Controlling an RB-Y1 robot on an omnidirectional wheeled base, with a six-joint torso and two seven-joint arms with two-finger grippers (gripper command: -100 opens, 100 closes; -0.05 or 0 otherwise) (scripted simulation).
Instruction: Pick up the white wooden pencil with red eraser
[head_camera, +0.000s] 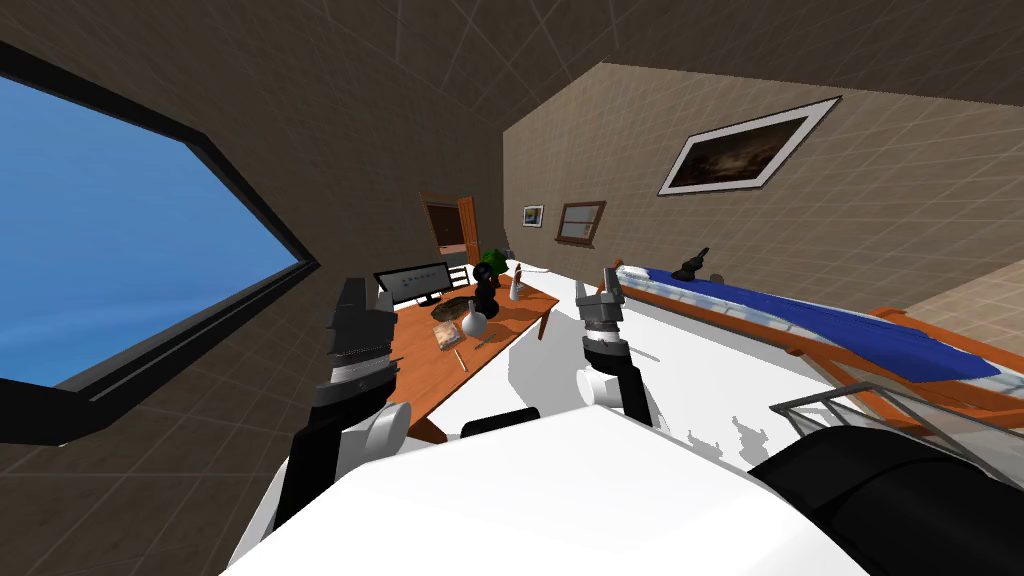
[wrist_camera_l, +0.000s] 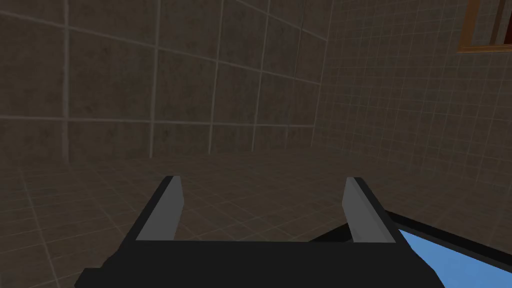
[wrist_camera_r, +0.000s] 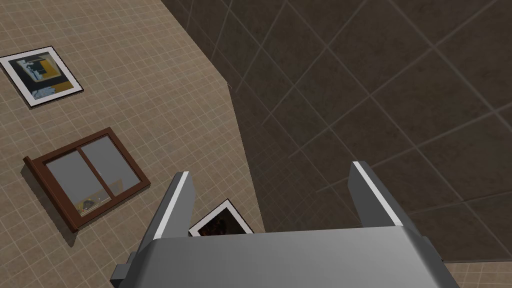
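as both arms stand raised in front of the robot, neither touches anything. two claws: the left claw (wrist_camera_l: 262, 182) has its two blades apart with nothing between them, and the right claw (wrist_camera_r: 272, 170) is likewise spread wide and holding nothing. from the head view, the left one sits up in the air just to the window side of the monitor (head_camera: 412, 282), the right one well off to the monitor's other side.

one wooden counter (head_camera: 425, 400) carries the lot. counted on it: one monitor, one dark bowl (head_camera: 450, 310), one black figure (head_camera: 486, 295), one round white flask (head_camera: 473, 322), one book (head_camera: 446, 335), one slim white bottle (head_camera: 516, 288), one green plant (head_camera: 490, 258), and one pencil (head_camera: 458, 358).

that pencil is a thin pale stick lying flat on the counter in front of the monitor, beyond the book from it and close to the counter's near edge. its long axis runs from the monitor side out toward that edge, slanted a little. which end carries the eraser is too small to tell.
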